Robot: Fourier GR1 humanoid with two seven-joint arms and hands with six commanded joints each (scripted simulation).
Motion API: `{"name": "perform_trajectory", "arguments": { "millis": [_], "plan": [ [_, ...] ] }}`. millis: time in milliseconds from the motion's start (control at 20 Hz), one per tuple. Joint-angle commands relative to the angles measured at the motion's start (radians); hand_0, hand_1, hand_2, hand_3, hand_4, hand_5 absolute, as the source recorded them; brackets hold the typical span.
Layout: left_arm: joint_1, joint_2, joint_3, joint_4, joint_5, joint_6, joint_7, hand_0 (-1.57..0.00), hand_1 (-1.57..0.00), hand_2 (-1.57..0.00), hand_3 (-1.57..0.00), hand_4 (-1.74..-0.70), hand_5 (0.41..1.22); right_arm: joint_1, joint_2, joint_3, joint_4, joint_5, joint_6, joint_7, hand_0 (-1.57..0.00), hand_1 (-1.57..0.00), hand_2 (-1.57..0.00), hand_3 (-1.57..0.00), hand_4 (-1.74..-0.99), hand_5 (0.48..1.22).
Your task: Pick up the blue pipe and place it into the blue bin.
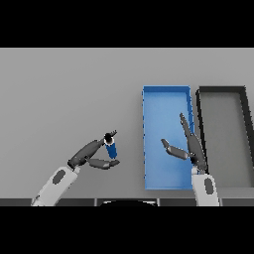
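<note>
A short blue pipe [111, 147] with a dark top end stands upright on the grey table, left of the blue bin [149, 137]. My left hand [89, 153] reaches in from the lower left; its fingers and thumb are still open on either side of the pipe, fingertips at its top and thumb at its base. Over the bin's right side my right hand [191, 146] hovers open, fingers straight and pointing away, thumb spread to the left, holding nothing.
A black bin [243, 99] with a grey floor sits directly right of the blue bin. Both bins reach toward the table's near edge.
</note>
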Motion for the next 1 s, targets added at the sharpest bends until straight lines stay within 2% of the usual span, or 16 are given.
{"name": "perform_trajectory", "arguments": {
  "millis": [0,200,300,400,450,500,550,600,700,800,900,950],
  "plan": [
    [-0.012,-0.015,0.002,0.028,-0.005,0.002,-0.015,0.00,0.00,0.00,0.00,-1.14,0.497,0.001,0.009,0.007,-0.008,-0.001,0.000,0.002,0.00,0.00,0.00,0.00,-1.202,0.549],
    [-0.036,-0.070,-0.012,0.102,-0.053,0.036,-0.080,0.00,0.00,-0.02,0.00,-1.10,0.517,0.007,0.003,0.006,-0.010,0.007,-0.003,0.012,0.00,0.00,0.00,0.00,-1.195,0.548],
    [-0.052,-0.104,-0.004,0.128,-0.021,0.019,-0.085,0.00,0.00,-0.09,-0.04,-1.14,0.567,0.012,-0.001,0.006,-0.012,0.008,0.000,0.013,0.00,0.00,0.00,0.00,-1.188,0.550],
    [-0.050,-0.129,0.011,0.127,0.030,0.002,-0.073,0.00,-0.12,-0.27,-0.20,-1.22,0.635,0.007,0.006,0.011,-0.002,0.018,-0.008,0.008,0.00,0.00,0.00,0.00,-1.188,0.556],
    [-0.048,-0.140,0.014,0.120,0.047,-0.002,-0.081,-0.04,-0.25,-0.42,-0.35,-1.27,0.675,0.000,0.009,0.009,0.006,0.011,-0.004,0.004,0.00,0.00,0.00,0.00,-1.196,0.560],
    [-0.043,-0.152,0.017,0.131,0.062,-0.011,-0.090,-0.18,-0.41,-0.58,-0.59,-1.30,0.784,0.006,0.006,0.005,0.004,0.011,-0.007,-0.003,0.00,0.00,0.00,0.00,-1.192,0.560],
    [-0.041,-0.167,0.015,0.141,0.063,-0.005,-0.087,-0.42,-0.64,-0.78,-0.78,-1.38,0.872,0.002,0.006,0.002,0.005,0.013,-0.011,-0.003,0.00,0.00,0.00,0.00,-1.191,0.561],
    [-0.039,-0.173,0.010,0.140,0.050,0.004,-0.094,-0.65,-0.83,-0.94,-0.91,-1.45,0.941,0.008,0.006,0.006,0.003,0.014,-0.008,-0.003,0.00,0.00,0.00,0.00,-1.189,0.562],
    [-0.039,-0.186,0.005,0.129,0.036,0.016,-0.087,-0.98,-1.10,-1.16,-1.11,-1.55,1.042,0.006,0.003,0.005,0.005,0.020,-0.012,-0.006,0.00,0.00,0.00,0.00,-1.182,0.562],
    [-0.037,-0.182,-0.007,0.128,0.038,0.010,-0.094,-1.19,-1.27,-1.31,-1.26,-1.62,1.106,0.003,0.005,0.008,-0.003,0.020,-0.012,-0.001,0.00,0.00,0.00,0.00,-1.178,0.561],
    [-0.030,-0.176,-0.021,0.098,0.022,0.028,-0.109,-1.33,-1.38,-1.40,-1.37,-1.56,1.148,-0.001,0.007,0.009,0.005,0.022,-0.013,0.015,0.00,0.00,0.00,0.00,-1.176,0.559],
    [-0.030,-0.179,-0.026,0.095,0.017,0.032,-0.114,-1.38,-1.42,-1.44,-1.41,-1.54,1.162,0.009,0.003,0.007,0.007,0.020,-0.008,0.000,0.00,0.00,0.00,0.00,-1.176,0.559]
  ]
}}
